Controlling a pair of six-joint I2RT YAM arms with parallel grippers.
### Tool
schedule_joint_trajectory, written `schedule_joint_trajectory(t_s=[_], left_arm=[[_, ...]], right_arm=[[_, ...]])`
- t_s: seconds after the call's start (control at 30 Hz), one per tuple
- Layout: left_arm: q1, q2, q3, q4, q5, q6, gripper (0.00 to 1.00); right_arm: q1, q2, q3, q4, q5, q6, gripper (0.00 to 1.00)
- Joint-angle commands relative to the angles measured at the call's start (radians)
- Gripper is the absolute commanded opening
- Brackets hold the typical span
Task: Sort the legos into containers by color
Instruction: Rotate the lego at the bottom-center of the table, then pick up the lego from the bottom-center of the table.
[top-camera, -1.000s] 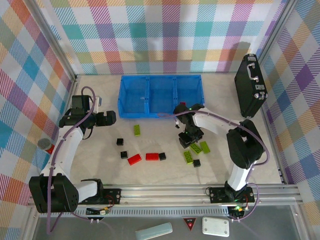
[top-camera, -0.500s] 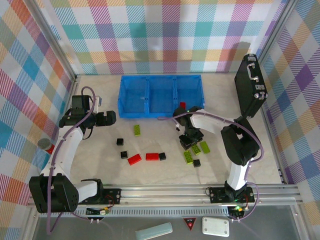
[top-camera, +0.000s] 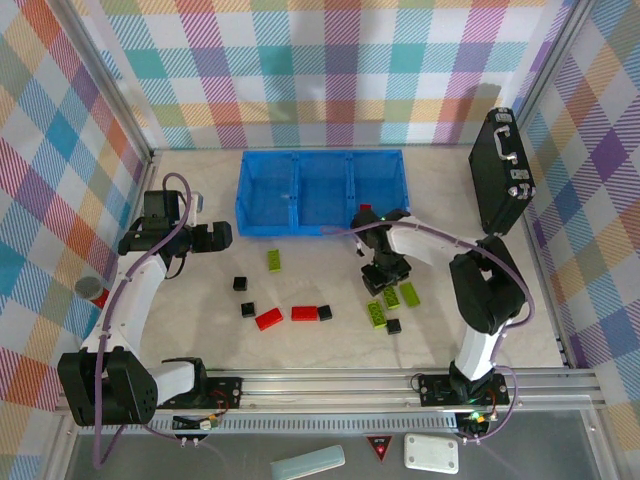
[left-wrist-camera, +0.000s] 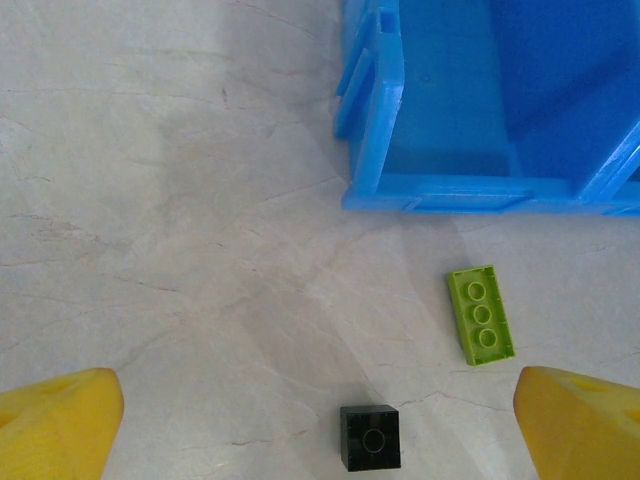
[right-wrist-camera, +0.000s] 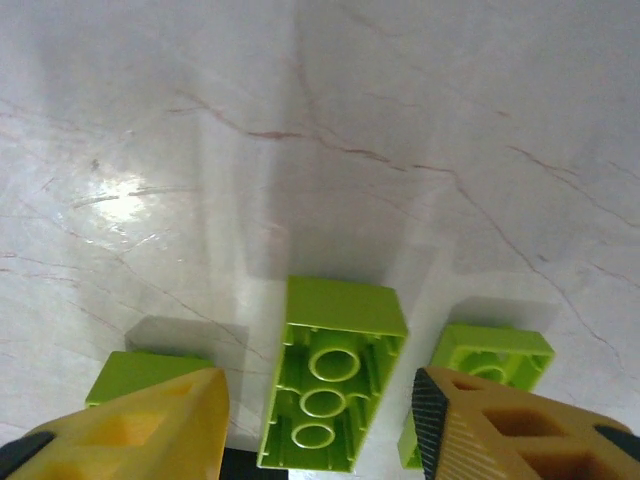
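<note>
The blue tray with three compartments stands at the back; its corner is in the left wrist view. Green, red and black legos lie scattered in front of it. My right gripper is open low over a cluster of green bricks, and one green brick lies hollow side up between its fingers, with clear gaps on both sides. My left gripper hangs open and empty left of the tray, above a black brick and a green brick.
Two red bricks and black bricks lie mid-table. More green bricks flank the right fingers. A black briefcase leans at the right wall. A red-capped grey cylinder stands at the far left.
The right arm swung slightly and came back over the green cluster, covering the tray's right front corner again. The left arm has not moved.
</note>
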Motion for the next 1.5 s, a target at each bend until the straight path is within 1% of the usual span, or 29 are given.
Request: schedule_joint_trajectory(t_s=[0.0,0.07,0.17,0.27,0.43,0.5,0.6,0.67,0.87,1.17,1.3,1.47], left_arm=[[0.015,-0.011,0.003,-0.012,-0.015,0.022,1.0],[0.015,-0.013,0.004,-0.013,-0.017,0.022,1.0],[0.014,-0.016,0.001,-0.012,-0.021,0.023,1.0],[0.015,-0.013,0.001,-0.011,-0.015,0.024,1.0],[0.015,-0.009,0.004,-0.012,-0.013,0.022,1.0],[0.014,-0.009,0.003,-0.012,-0.014,0.023,1.0],[0.015,-0.007,0.003,-0.012,-0.014,0.023,1.0],[0.015,-0.006,0.003,-0.012,-0.015,0.023,1.0],[0.015,-0.002,0.003,-0.014,-0.013,0.023,1.0],[0.014,0.002,0.006,-0.012,-0.008,0.024,1.0],[0.015,0.002,0.006,-0.012,-0.008,0.023,1.0],[0.014,0.001,0.006,-0.012,-0.008,0.023,1.0]], right_arm=[[-0.036,-0.035,0.025,-0.04,0.008,0.161,0.54],[-0.042,-0.063,0.006,-0.025,-0.032,0.254,0.56],[-0.041,-0.083,-0.016,0.002,-0.084,0.309,0.56],[-0.042,-0.074,-0.027,0.023,-0.103,0.29,0.57],[-0.042,-0.041,-0.033,0.023,-0.063,0.253,0.56],[-0.042,-0.031,-0.036,0.032,-0.067,0.251,0.59],[-0.042,-0.015,-0.042,0.049,-0.087,0.25,0.72],[-0.042,-0.002,-0.048,0.06,-0.095,0.249,0.73],[-0.042,0.034,-0.068,0.091,-0.101,0.247,0.64],[-0.042,0.042,-0.075,0.088,-0.095,0.248,0.46],[-0.042,0.038,-0.068,0.082,-0.096,0.25,0.41],[-0.041,0.033,-0.05,0.067,-0.089,0.25,0.37]])
